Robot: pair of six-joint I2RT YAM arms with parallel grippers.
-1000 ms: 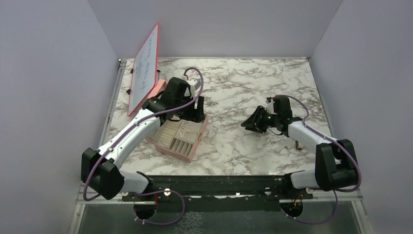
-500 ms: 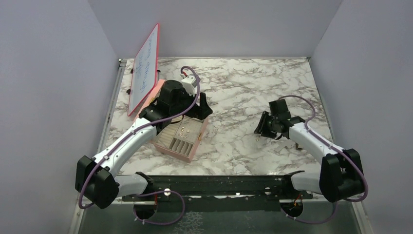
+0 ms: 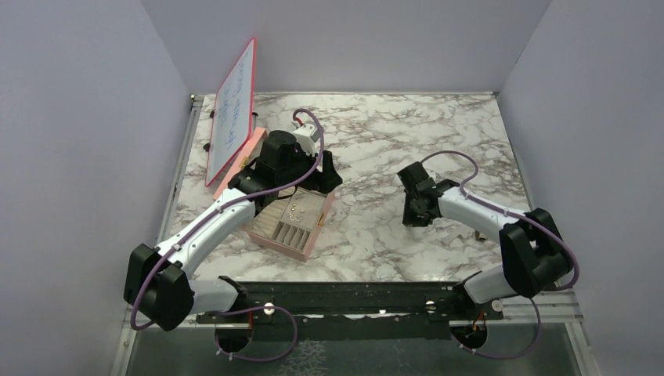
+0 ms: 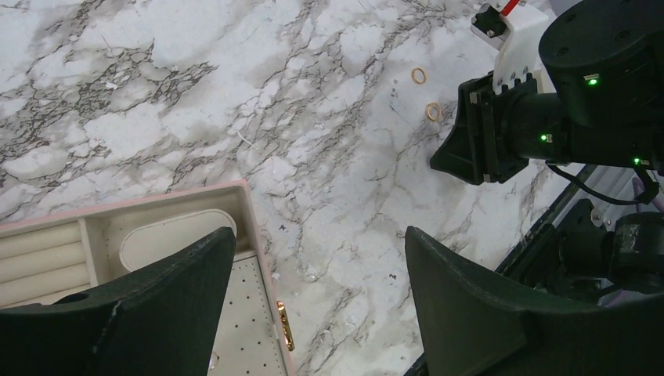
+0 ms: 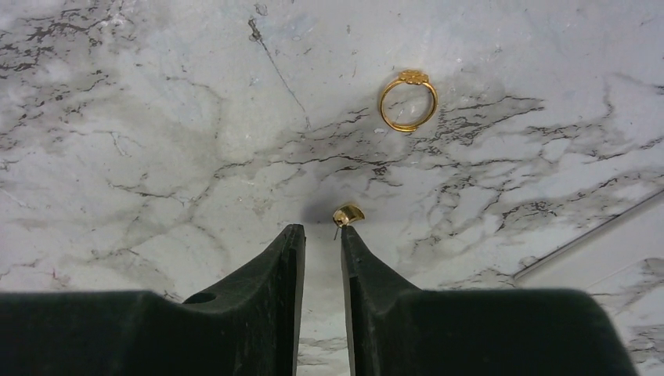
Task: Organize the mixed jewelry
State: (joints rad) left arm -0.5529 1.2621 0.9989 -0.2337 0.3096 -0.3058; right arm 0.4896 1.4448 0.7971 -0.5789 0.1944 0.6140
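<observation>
The gold stud (image 5: pixel 348 215) lies on the marble tabletop (image 3: pixel 391 133) at the centre of the right wrist view. It is just off the tip of one finger of the right tool (image 5: pixel 322 231), not between the two. A gold ring (image 5: pixel 408 102) sits farther out toward the upper right, and the left wrist view shows a further ring (image 4: pixel 419 75) close by. That tool's fingers are nearly closed, with only a thin slit between them and nothing in it. Over the last second its arm has swung round and tipped the tool (image 3: pixel 413 211) down from a sideways reach, so it now points at these loose pieces right of centre in the overhead view. The approach looks made but the pinch is off target, so the fingers probably need to open and shift sideways before they can straddle the stud. Meanwhile the left tool (image 4: pixel 319 235), spread wide and empty, has drawn back from over the pink box (image 3: pixel 319 231) to its far edge. That leaves the tray, where a few small pieces (image 3: pixel 294 210) already lie, open for a drop.
</observation>
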